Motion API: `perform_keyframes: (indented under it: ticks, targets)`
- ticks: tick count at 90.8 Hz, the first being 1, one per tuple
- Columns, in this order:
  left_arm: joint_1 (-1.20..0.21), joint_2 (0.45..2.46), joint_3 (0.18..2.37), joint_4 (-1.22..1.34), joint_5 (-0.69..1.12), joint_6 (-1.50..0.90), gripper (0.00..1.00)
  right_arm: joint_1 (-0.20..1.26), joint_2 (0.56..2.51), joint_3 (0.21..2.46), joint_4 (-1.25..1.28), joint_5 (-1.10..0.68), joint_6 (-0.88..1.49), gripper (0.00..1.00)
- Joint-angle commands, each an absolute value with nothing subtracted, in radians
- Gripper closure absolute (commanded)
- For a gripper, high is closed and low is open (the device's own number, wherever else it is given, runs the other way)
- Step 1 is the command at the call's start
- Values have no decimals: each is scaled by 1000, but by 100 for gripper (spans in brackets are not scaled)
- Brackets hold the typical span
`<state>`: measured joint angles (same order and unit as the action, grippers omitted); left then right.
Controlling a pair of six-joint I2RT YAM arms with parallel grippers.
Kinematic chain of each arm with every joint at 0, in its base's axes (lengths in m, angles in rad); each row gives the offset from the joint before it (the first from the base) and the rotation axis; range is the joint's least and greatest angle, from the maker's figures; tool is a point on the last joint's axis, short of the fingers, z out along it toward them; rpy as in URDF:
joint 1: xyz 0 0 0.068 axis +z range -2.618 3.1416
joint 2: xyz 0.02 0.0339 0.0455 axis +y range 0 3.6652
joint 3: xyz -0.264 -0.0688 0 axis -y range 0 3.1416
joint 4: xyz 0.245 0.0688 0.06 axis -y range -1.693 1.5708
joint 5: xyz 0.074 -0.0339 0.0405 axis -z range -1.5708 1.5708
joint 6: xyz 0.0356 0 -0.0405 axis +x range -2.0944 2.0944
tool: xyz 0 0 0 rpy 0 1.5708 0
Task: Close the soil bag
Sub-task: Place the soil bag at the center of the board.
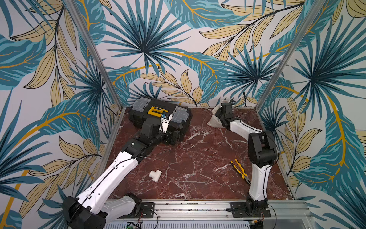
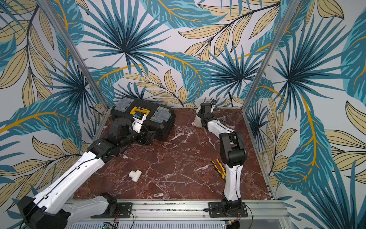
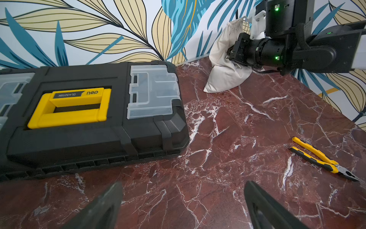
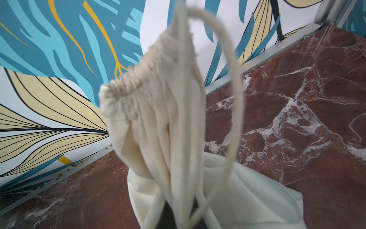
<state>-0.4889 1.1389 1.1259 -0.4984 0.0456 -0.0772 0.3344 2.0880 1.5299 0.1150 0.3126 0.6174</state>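
Bag (image 1: 212, 121) sits in the far right corner of the table (image 1: 198, 158) in both top views, half hidden by the right arm.

Left wrist view: the left gripper (image 3: 184, 210) is spread wide and empty, beside the toolbox (image 3: 89, 119).

Right wrist view: the right gripper (image 4: 181, 217) is pinched on the bag at its gathered neck, cord (image 4: 235, 95) looping free. The cloth looks soft and limp, so the cord seems the best hold.

The soft cloth drawstring sack (image 3: 219, 67) is cream-white. The marble-patterned tabletop (image 3: 247, 138) is dark red (veined white). The plastic toolbox (image 3: 79, 142) is black, its handle (image 3: 73, 117) yellow; the pliers (image 3: 333, 167) are yellow-and-black; the wallpaper (image 3: 99, 29) shows teal and beige leaves.
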Motion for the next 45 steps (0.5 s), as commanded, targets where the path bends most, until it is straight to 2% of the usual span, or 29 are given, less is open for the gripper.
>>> perform_keyframes:
  ticks: [1, 28, 45]
  targets:
    - [-484, 1125, 1117, -496, 64, -86, 0, 308, 2132, 1533, 95, 243, 623, 100]
    - [-483, 1123, 1119, -472, 83, -107, 0, 287, 2100, 1531, 95, 210, 599, 59]
    - [-483, 1119, 1111, -460, 94, -104, 0, 287, 2046, 1500, 106, 204, 576, 43]
